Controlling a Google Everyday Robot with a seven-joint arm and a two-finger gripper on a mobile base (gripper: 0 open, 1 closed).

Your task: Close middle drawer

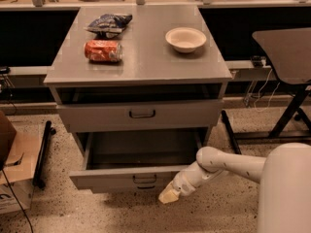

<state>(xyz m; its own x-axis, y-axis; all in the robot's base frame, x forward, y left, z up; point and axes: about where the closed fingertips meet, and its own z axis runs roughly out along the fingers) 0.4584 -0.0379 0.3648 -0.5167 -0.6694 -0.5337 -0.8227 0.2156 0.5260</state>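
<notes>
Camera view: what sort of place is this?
Likely an office or lab workspace: a grey metal cabinet, a desk beside it, and a cardboard box on the speckled floor. The gripper sits low, near the front of the open middle drawer.
</notes>
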